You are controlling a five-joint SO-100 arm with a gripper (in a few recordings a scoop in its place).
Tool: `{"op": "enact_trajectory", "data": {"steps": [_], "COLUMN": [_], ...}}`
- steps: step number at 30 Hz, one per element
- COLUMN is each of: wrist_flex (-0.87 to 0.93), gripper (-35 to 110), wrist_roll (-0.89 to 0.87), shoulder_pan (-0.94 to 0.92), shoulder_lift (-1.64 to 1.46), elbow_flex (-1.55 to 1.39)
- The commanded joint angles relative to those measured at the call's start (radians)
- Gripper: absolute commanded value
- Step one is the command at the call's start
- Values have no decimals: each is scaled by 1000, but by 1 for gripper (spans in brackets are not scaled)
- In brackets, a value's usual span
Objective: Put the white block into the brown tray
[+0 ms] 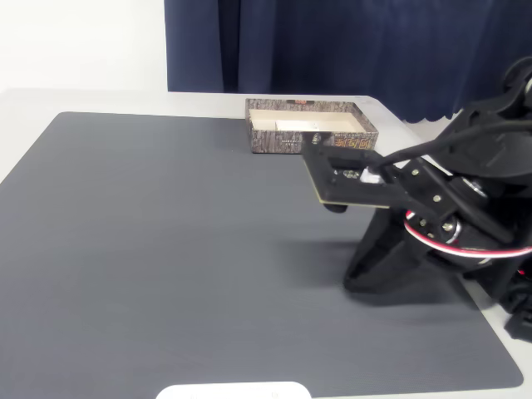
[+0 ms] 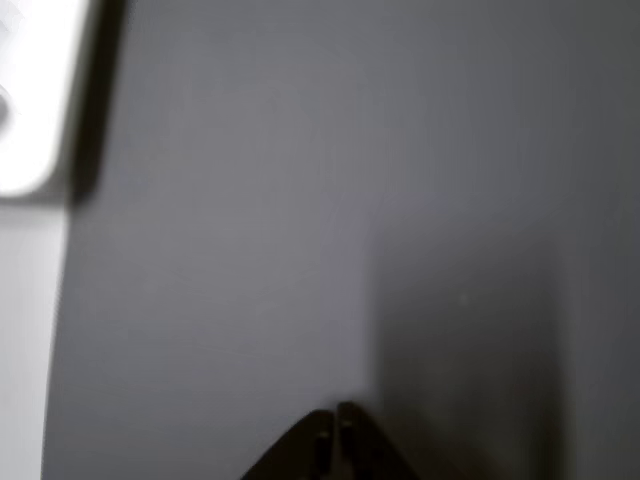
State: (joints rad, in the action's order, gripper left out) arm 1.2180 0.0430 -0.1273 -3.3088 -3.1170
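The brown tray (image 1: 312,141) stands at the far edge of the grey mat, bark-patterned sides outward and pale inside. A whiter flat patch (image 1: 301,126) lies inside it and looks like the white block, though I cannot tell for sure. My gripper (image 1: 358,281) points down at the mat on the right, well in front of the tray, and nothing is in it. In the wrist view the gripper (image 2: 332,428) has its dark fingertips shut together over bare mat.
A wider white rounded plate shape (image 1: 233,391) lies at the mat's front edge, and it appears again in the wrist view as a white plate shape (image 2: 30,100) at the top left. The grey mat (image 1: 166,249) spreads open to the left. A dark blue curtain (image 1: 349,41) hangs behind.
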Motion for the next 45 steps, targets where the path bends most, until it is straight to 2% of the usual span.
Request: {"op": "enact_trajectory", "data": {"steps": [1,12,45], "wrist_flex": [15,167,169], "gripper": [0,0,0], "wrist_roll": [28,40,23], "shoulder_pan": [0,0,-15], "shoulder_lift": [-5,-5,-5], "elbow_flex": [3,3,3]}}
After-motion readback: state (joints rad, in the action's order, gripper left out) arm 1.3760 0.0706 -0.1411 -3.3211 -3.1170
